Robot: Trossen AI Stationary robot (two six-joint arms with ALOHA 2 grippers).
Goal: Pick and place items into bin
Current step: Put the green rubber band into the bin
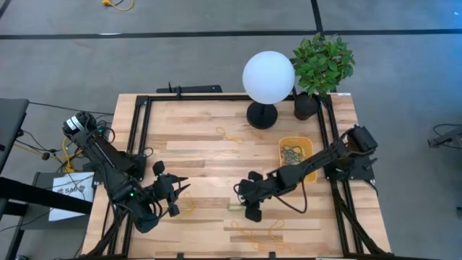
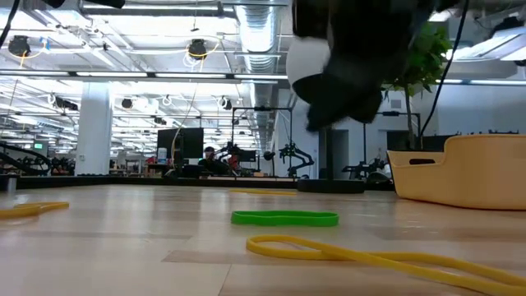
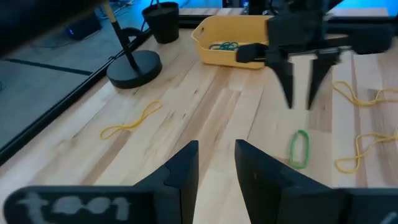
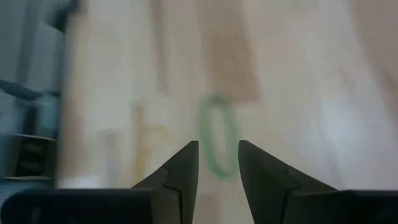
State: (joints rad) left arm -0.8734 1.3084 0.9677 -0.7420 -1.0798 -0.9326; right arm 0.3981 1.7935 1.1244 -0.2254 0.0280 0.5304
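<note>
- The table (image 1: 209, 144) is a pale wooden top in a black frame, carrying a lamp with a white globe (image 1: 268, 77), a potted plant (image 1: 322, 65) at the far right corner and loose bands scattered over the boards.
- The right arm reaches from the table's right edge toward the middle; its right hand (image 1: 244, 204) hangs just above the wood with the fingers spread and nothing between them, directly over the green band.
- The left arm waits at the near left of the table, its left hand (image 1: 182, 192) also released, fingers parted, pointing toward the right hand.
- The bin (image 1: 297, 155), a shallow yellow-orange tray, sits on the right side of the table near the lamp base and holds a few dark green loops.
- The green band (image 3: 299, 148) lies flat on the table, well apart from the bin.
- Yellow bands (image 3: 130, 121) lie on the boards near the middle, and more along the front edge.
</note>
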